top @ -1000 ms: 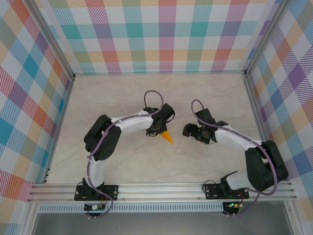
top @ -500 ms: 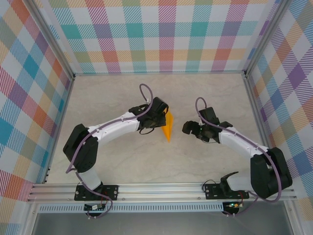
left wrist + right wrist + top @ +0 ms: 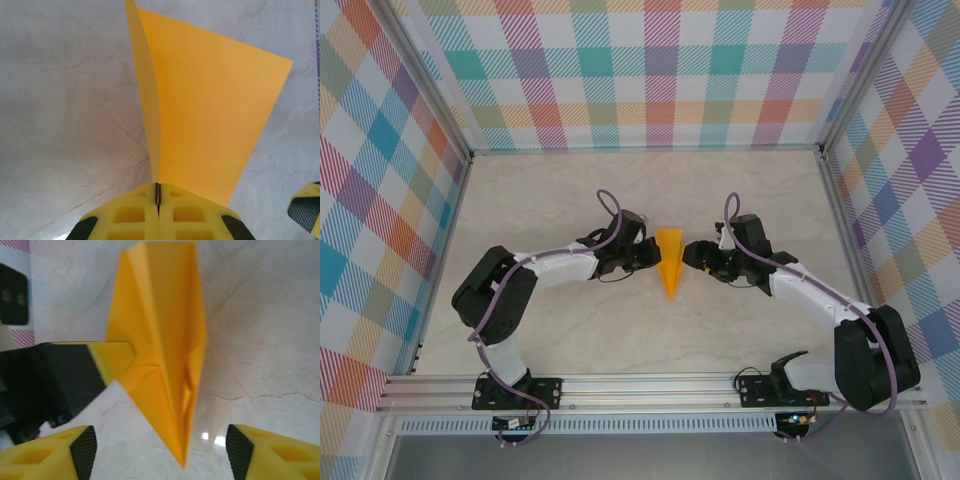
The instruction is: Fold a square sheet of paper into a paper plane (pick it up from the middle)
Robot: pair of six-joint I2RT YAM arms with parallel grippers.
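**Item:** slim orange-yellow paper plane (image 3: 669, 262), a pointed dart of folded paper with a centre crease.
**Location:** about the middle of the table, between the two grippers. Its wide end faces the far edge and its point faces the near edge. Whether it rests on the surface or hangs just above it cannot be told.

**Left gripper** (image 3: 648, 256): yellow-and-black, two fingers, touching the plane's left side. Its fingers (image 3: 135, 217) are pressed together on a folded edge of the paper, pinching it. In the left wrist view one layer of the paper rises edge-on from the jaws, with a broad panel spreading to the right. In the right wrist view one of its fingertips (image 3: 112, 360) lies against the plane's left wing.

**Right gripper** (image 3: 692, 255): same make, just beside the plane's right side. Its fingers (image 3: 75, 447) are spread wide, one on either side of the plane's point, and neither touches the paper.

**Support:** pale marbled tabletop (image 3: 570, 200).

**Surround:**
- Pastel plaid walls (image 3: 660, 70) stand along the left, far and right edges.
- An aluminium rail (image 3: 650, 385) runs along the near edge and carries both arm bases.
- Purple cables (image 3: 610, 210) loop along each white arm.
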